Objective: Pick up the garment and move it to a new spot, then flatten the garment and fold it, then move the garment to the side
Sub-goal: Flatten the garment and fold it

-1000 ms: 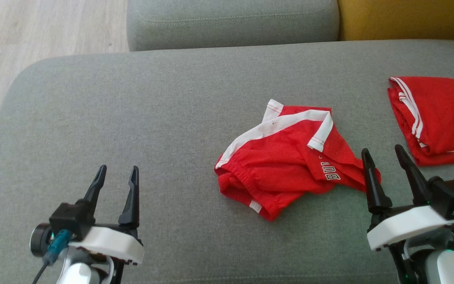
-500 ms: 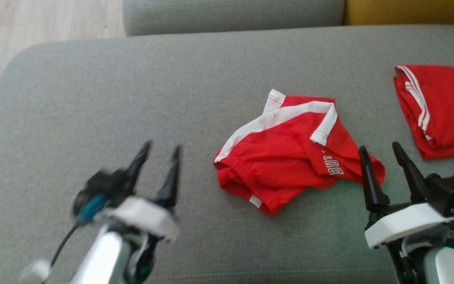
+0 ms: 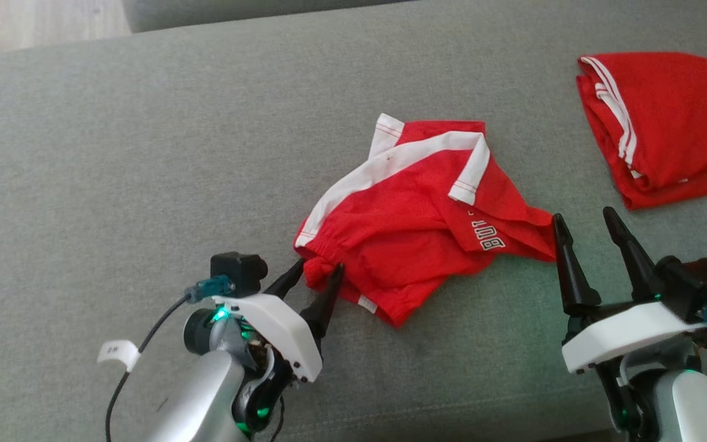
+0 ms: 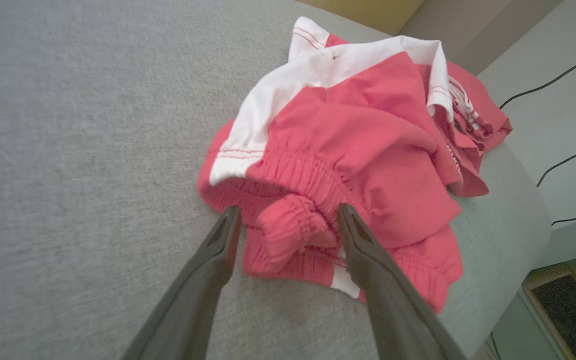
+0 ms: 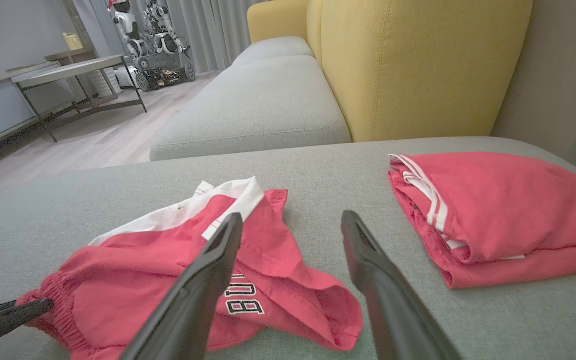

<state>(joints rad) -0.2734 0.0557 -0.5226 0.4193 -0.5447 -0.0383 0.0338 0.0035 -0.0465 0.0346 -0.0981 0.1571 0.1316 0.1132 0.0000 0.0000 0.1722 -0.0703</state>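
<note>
The garment (image 3: 402,215), a pair of red shorts, lies crumpled near the middle of the grey sofa cushion (image 3: 145,153). Its gathered waistband (image 4: 308,172) is turned toward the robot and a loose leg hem (image 5: 338,315) trails off to the right. The left tool (image 3: 320,267) stands wide, its 2 dark fingers (image 4: 213,260) either side of a small knob (image 4: 288,230) of bunched elastic at the waistband's near corner; they look to be touching or very nearly touching the cloth, but not pinching it. The right tool (image 3: 582,216) is just as wide and carries nothing, hovering just beside the trailing hem, near the white lettering (image 3: 491,238). I'd judge the shorts light and thoroughly limp: thin, matte fabric, not slippery, nothing to break, but sure to sag and fold on itself if lifted by 1 point. The elastic band looks the best handle, being thick, ruched and grippy. That knob between the left fingers seems a fair bite, though a pinch there could catch several layers at once and make flattening harder. A 2nd hold further along the waistband would let it hang open. A broad white band (image 3: 390,166) with red stitching runs diagonally across the top. Well apart to the right sits a second red garment (image 3: 672,123), neatly folded, with white stripes at its edge. The cushion is a coarse grey weave, likely soft enough to give under fingertips, with a yellow backrest (image 5: 418,65) behind.
</note>
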